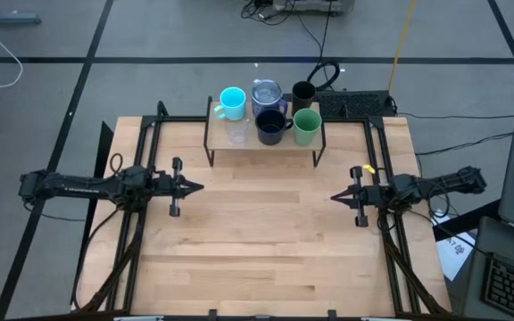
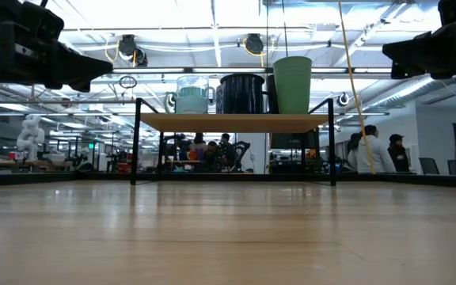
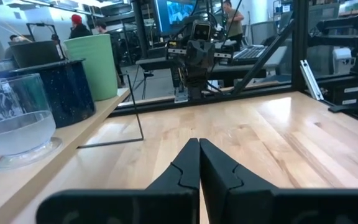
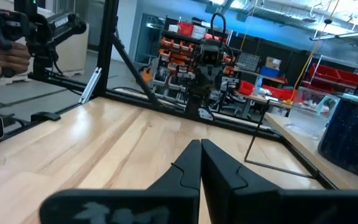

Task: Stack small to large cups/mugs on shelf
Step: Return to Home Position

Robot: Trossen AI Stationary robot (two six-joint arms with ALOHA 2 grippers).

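The left gripper (image 1: 199,186) hangs above the tabletop (image 1: 257,241) near its left edge and points inward. Its two fingers are pressed together and grip nothing; the left wrist view shows the tips meeting in a point over the wood.

The shelf (image 1: 266,145) stands at the middle of the far edge and carries all six vessels in two rows. Along its near edge stand the small clear glass (image 1: 237,131), the dark handled mug (image 1: 271,127) and the green cup (image 1: 307,127). Behind them are the cyan mug (image 1: 233,102), the blue-purple mug with silvery top (image 1: 266,94) and the tall black tumbler (image 1: 303,92).

The right gripper (image 1: 335,197) hangs near the right edge, facing the left one. Its fingers are likewise closed tight and hold nothing. Both grippers are well apart from the shelf.
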